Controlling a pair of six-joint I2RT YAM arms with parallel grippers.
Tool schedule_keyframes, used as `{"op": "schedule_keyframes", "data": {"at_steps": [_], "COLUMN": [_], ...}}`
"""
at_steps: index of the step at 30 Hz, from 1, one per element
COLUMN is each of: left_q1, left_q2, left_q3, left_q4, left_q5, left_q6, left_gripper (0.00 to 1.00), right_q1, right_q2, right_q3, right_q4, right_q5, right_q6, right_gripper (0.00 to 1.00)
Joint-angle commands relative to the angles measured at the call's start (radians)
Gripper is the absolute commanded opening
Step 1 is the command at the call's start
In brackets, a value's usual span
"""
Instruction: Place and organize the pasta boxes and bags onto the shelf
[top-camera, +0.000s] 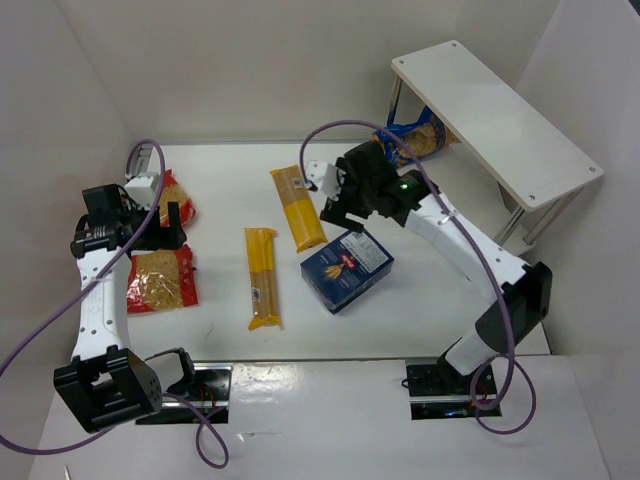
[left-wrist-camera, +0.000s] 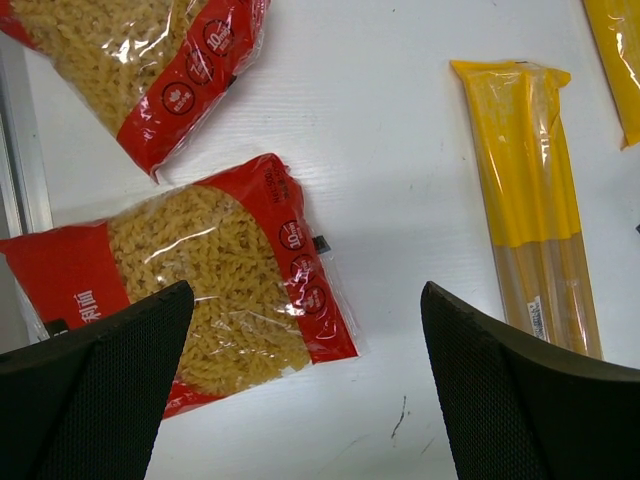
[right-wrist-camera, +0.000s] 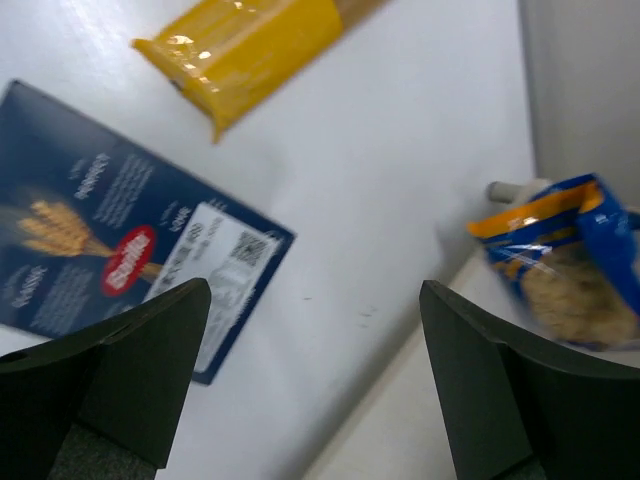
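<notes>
The dark blue pasta box (top-camera: 347, 268) lies flat mid-table, also in the right wrist view (right-wrist-camera: 120, 250). Two yellow spaghetti packets (top-camera: 298, 207) (top-camera: 262, 275) lie left of it. Two red bags (top-camera: 175, 200) (top-camera: 160, 280) lie at the left. The blue bag with orange ends (top-camera: 415, 135) sits on the lower tier of the white shelf (top-camera: 490, 110). My left gripper (top-camera: 176, 228) is open and empty between the red bags, above the near one (left-wrist-camera: 200, 280). My right gripper (top-camera: 335, 192) is open and empty above the table between box and shelf.
White walls enclose the table on the left, back and right. The shelf stands in the far right corner on thin silver legs (right-wrist-camera: 505, 190). Its lower board (right-wrist-camera: 400, 440) shows under my right gripper (right-wrist-camera: 315, 390), with the blue bag (right-wrist-camera: 565, 270) on it.
</notes>
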Motion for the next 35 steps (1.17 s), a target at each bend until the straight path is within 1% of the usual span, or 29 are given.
{"op": "schedule_keyframes", "data": {"at_steps": [1,3,6,7,9,10,11,12,13,15,19,24,35], "left_q1": [0.007,0.007,0.007,0.007,0.007,0.007,0.007,0.007,0.016,0.016,0.025,0.025,0.025], "left_q2": [-0.019,-0.019,-0.019,-0.019,-0.019,-0.019,-0.009,-0.008,-0.008,-0.008,0.015,0.027,0.018], "left_q3": [-0.016,-0.016,-0.026,-0.026,-0.026,-0.026,-0.026,-0.026,-0.026,-0.026,-0.026,-0.026,-0.026], "left_q4": [0.023,0.034,0.043,0.043,0.043,0.043,0.043,0.043,0.043,0.052,0.052,0.052,0.052], "left_q5": [-0.016,-0.028,-0.049,-0.062,-0.074,-0.074,-0.085,-0.085,-0.085,-0.085,-0.085,-0.094,-0.094], "left_q6": [-0.007,-0.018,-0.029,-0.038,-0.047,-0.047,-0.047,-0.047,-0.047,-0.057,-0.057,-0.057,-0.057], "left_gripper": [1.0,1.0,1.0,1.0,1.0,1.0,1.0,1.0,1.0,1.0,1.0,1.0,1.0], "right_q1": [-0.085,-0.125,-0.183,-0.234,-0.292,-0.35,-0.378,-0.43,-0.458,-0.521,-0.553,-0.584,-0.584], "right_q2": [-0.107,-0.15,-0.209,-0.224,-0.274,-0.296,-0.319,-0.369,-0.393,-0.448,-0.494,-0.514,-0.505], "right_q3": [-0.061,-0.14,-0.213,-0.229,-0.291,-0.336,-0.363,-0.386,-0.427,-0.456,-0.516,-0.516,-0.526], "right_q4": [-0.133,-0.133,-0.124,-0.124,-0.114,-0.114,-0.103,-0.103,-0.091,-0.091,-0.078,-0.068,-0.077], "right_q5": [-0.22,-0.251,-0.292,-0.323,-0.357,-0.389,-0.406,-0.429,-0.443,-0.476,-0.498,-0.498,-0.535], "right_q6": [0.151,0.18,0.223,0.249,0.277,0.292,0.292,0.31,0.321,0.347,0.358,0.357,0.31], "right_gripper": [0.93,0.94,0.98,0.99,0.99,0.99,0.99,0.99,0.99,0.99,0.99,0.99,0.99]}}
